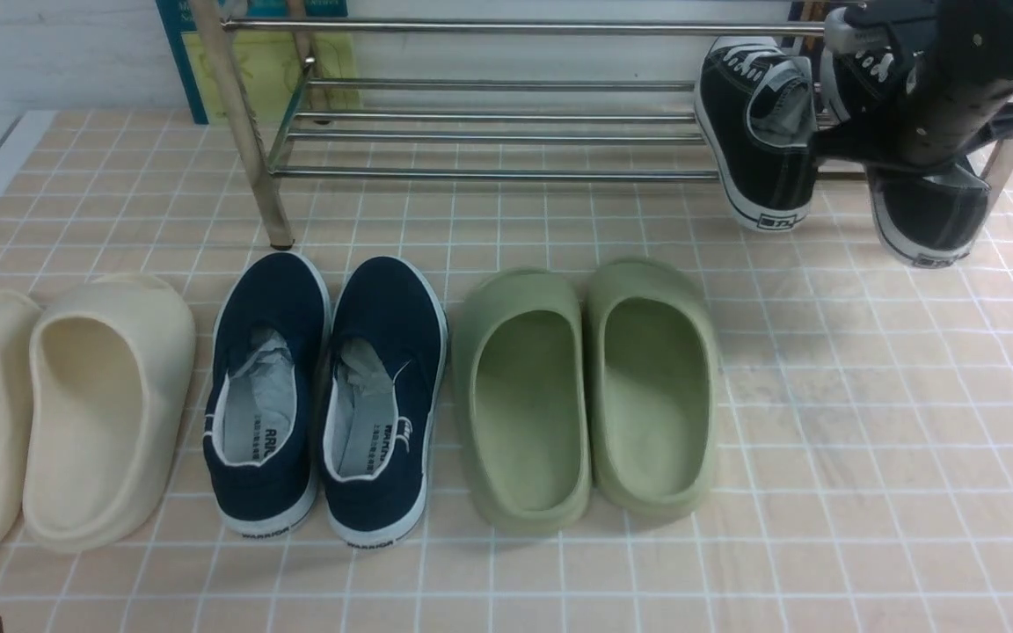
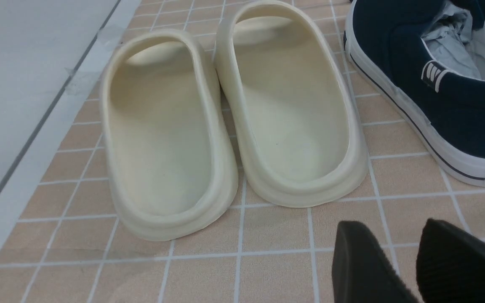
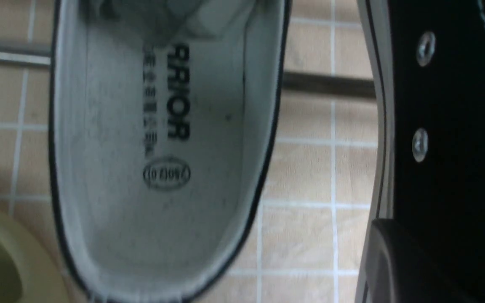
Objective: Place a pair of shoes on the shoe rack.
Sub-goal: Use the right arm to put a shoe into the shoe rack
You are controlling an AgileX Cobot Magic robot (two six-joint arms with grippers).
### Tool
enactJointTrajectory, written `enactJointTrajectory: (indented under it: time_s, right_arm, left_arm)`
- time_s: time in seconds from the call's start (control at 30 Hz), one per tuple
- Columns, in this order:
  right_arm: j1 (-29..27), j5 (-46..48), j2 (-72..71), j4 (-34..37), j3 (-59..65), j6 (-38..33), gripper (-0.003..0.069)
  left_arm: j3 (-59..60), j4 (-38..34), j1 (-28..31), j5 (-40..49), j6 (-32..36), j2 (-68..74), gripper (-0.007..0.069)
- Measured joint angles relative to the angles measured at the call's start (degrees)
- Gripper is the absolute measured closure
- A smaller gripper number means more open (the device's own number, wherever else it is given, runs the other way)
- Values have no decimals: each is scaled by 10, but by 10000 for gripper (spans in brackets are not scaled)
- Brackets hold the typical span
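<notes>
With one black canvas sneaker (image 1: 757, 167) on the tubular steel rack (image 1: 489, 176) at one o'clock, its mate (image 1: 933, 215) still needed moving in beside it and setting down before release from the right gripper's (image 1: 841, 148) pinch, the left gripper (image 2: 390, 226) spread.

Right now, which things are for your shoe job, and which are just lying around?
For the job:
- black lace-up sneaker
- other black lace-up sneaker
- steel shoe rack

Just lying around:
- cream clogs
- navy slip-ons
- green clogs
- blue-and-yellow thing behind the rack
</notes>
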Motion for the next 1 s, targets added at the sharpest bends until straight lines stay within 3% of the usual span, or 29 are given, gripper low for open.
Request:
enactJointTrajectory:
  time_s: [0.4,0.57,0.87,1.0]
  right_arm:
    - [0,4,75,8,-79,-13,640]
    - [0,2,75,7,-79,-13,603]
    - [0,-12,69,-10,-85,-15,330]
    - [0,3,48,-11,-85,-28,258]
  left_arm:
    - [0,0,0,0,0,0,385]
    - [0,0,0,0,0,0,385]
    - [0,0,0,0,0,0,385]
    - [0,0,0,0,0,0,385]
